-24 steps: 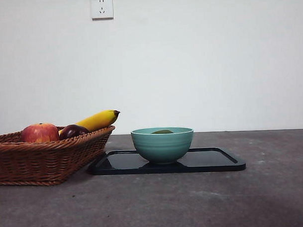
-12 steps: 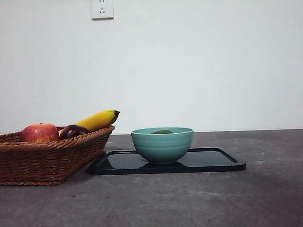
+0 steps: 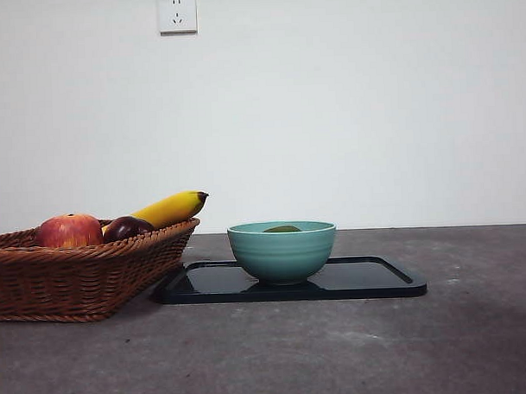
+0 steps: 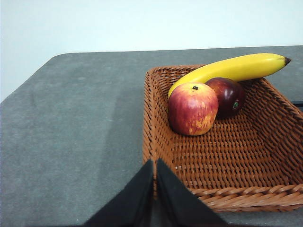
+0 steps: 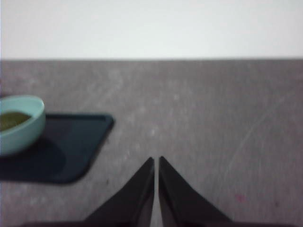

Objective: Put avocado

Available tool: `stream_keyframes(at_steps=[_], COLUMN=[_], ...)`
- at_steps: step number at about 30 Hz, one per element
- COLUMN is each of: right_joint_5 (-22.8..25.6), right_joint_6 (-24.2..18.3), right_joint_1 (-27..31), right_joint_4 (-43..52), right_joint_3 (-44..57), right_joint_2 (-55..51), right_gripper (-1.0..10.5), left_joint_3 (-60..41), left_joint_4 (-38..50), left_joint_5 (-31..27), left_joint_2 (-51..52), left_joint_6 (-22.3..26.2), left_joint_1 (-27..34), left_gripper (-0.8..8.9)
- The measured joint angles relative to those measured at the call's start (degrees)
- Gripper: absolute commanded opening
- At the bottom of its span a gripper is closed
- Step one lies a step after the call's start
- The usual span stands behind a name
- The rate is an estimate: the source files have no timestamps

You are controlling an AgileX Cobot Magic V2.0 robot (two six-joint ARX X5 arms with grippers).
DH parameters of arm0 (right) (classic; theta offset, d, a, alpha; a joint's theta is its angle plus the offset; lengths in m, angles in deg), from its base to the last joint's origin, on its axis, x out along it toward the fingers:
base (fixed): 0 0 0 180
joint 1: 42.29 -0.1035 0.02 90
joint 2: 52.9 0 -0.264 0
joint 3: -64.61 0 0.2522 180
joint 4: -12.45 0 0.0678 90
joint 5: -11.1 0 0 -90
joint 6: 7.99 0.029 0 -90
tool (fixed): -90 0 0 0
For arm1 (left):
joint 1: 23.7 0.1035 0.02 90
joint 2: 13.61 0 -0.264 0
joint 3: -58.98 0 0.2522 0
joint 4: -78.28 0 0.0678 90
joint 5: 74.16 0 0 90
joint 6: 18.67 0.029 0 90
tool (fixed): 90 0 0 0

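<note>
Resting in the teal bowl (image 3: 282, 251), the avocado (image 3: 282, 228) shows only as a sliver of dull olive green above the rim — both my claws are pressed closed and hold nothing.

The bowl stands on a black tray (image 3: 369, 278) on the grey table (image 3: 337, 350). My right claw (image 5: 155, 163) hangs above bare tabletop, well apart from the tray's corner, and from there I see the green fruit lying inside the bowl. My left claw (image 4: 154, 165) sits just at the near rim of a woven brown basket (image 4: 227, 156), its two jaws touching. Inside the basket a red apple (image 4: 192, 109) leans against a dark purple plum (image 4: 228, 96), and a yellow banana (image 4: 232, 69) lies behind both — its tip poking over the basket's edge. A white wall socket (image 3: 177, 11) is above.
</note>
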Motion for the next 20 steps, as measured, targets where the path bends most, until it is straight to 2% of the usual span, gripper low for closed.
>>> stream_keyframes(at_steps=[20], right_joint_5=[0.17], right_joint_6=[1.22], right_joint_1=[0.0], right_joint_4=[-1.27], right_joint_3=[-0.04], right_joint_2=[0.02], right_gripper=[0.1], left_joint_3=[0.0], left_joint_4=[0.0], left_joint_5=[-0.02], left_joint_2=[0.0], left_joint_6=[0.0], left_joint_1=[0.0], left_gripper=[0.09])
